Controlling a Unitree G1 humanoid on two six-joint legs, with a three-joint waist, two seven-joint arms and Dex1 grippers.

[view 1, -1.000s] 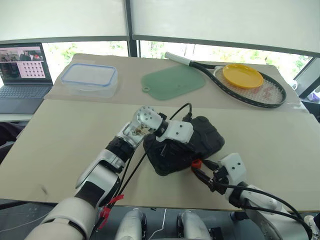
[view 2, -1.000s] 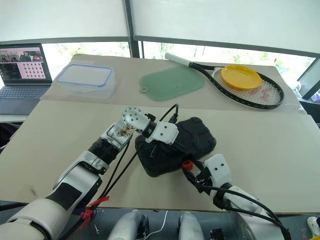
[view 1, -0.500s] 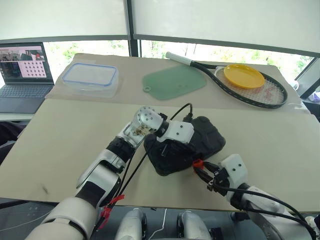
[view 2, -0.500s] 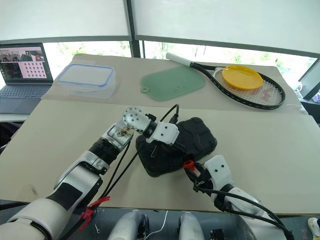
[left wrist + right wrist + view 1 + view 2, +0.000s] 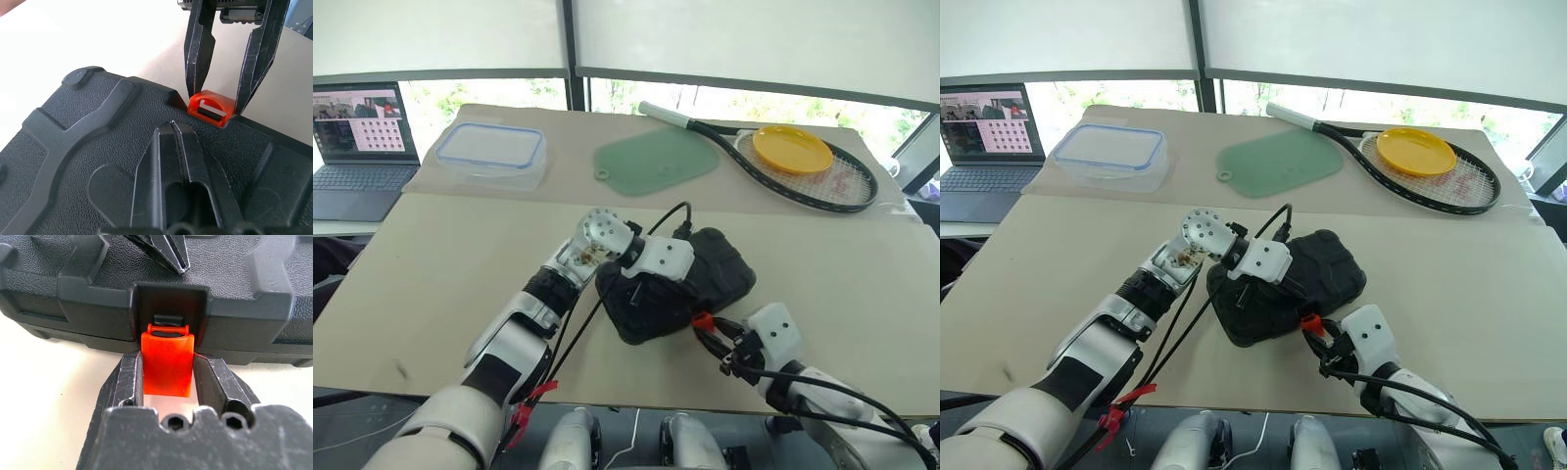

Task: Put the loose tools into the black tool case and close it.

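From the head views, the black tool case [image 5: 674,284] lies closed on the counter [image 5: 431,264], the left gripper [image 5: 1252,294] pressing its closed fingers on the lid. In the right wrist view, the right gripper [image 5: 167,377] clasps the orange latch [image 5: 167,363] between its fingers; swing it up squarely to snap, judging it unlatched, keeping the lid pressed.

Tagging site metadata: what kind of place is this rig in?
Probably an office or lab test room: a long beige table set before big windows with roller blinds, an open laptop at the side, and unrelated props like a tennis racket.

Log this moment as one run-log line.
black moulded-plastic tool case: lid down | left claw: shut, pressing lid | right claw: shut on orange latch
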